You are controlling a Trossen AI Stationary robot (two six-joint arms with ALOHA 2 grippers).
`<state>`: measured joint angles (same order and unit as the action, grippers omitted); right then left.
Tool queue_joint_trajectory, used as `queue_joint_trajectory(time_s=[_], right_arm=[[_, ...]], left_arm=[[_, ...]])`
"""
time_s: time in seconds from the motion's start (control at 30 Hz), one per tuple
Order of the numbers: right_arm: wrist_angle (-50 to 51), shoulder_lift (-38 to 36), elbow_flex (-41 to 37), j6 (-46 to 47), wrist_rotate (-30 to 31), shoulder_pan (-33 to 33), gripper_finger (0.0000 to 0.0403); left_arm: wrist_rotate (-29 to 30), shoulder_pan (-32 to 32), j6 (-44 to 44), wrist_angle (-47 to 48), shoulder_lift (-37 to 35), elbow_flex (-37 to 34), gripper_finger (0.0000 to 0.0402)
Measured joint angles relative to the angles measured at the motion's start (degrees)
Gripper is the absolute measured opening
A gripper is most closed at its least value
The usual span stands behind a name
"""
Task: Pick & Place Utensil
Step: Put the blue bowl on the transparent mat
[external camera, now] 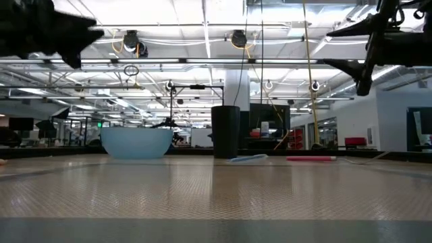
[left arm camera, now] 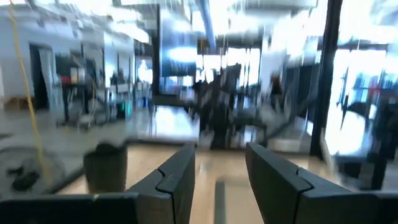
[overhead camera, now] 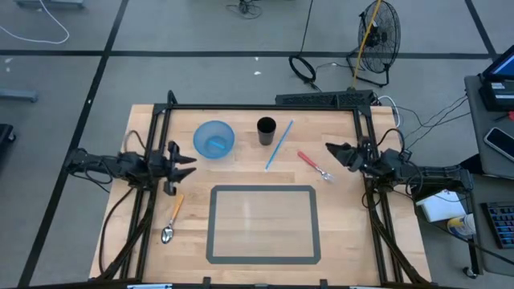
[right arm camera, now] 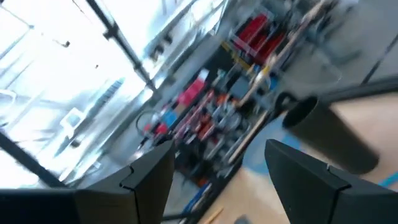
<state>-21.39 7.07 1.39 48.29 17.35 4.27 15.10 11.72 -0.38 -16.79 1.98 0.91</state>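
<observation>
The spoon (overhead camera: 172, 218) lies on the wooden surface (overhead camera: 345, 233) near its left edge, just left of the grey taped rectangle (overhead camera: 263, 224). Its long axis runs nearly front to back with a slight tilt: the bowl points toward the front edge, the orange handle toward the left gripper (overhead camera: 186, 160) above it. The fork (overhead camera: 315, 164), red-handled, lies right of centre on a diagonal, tines toward the right front, close below the right gripper (overhead camera: 333, 150). A blue straw (overhead camera: 279, 145) slants between the fork and the black cup (overhead camera: 266, 130), its upper end just beside the cup. The blue bowl (overhead camera: 214, 139) stands left of the cup, near the far edge.

The left gripper hangs above the surface at the left side, jaws parted with nothing between them, pointing toward the middle. The right gripper hangs at the right side, jaws spread wide and empty, also pointing inward.

The inside of the rectangle and the front half of the surface hold nothing but the spoon. Black frame rails (overhead camera: 152, 201) run along both sides.
</observation>
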Motion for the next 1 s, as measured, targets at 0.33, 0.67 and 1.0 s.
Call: queue_joint_trajectory(time_s=[0.33,0.67,1.0], right_arm=[[0.43,0.09,0.00,-1.43,11.17,0.11,0.0247],[4.66,0.09,0.00,-5.72,8.02,0.13,0.0247],[5.40,0.09,0.01,-0.71,-8.47,0.11,0.0247]], left_arm=[[-0.02,-0.01,-20.44,-17.28,-0.02,0.02,0.0147],[3.14,0.02,-22.59,-14.78,0.00,0.02,0.0147],[8.94,-0.01,-26.62,-12.65,0.04,-0.07,0.0147]])
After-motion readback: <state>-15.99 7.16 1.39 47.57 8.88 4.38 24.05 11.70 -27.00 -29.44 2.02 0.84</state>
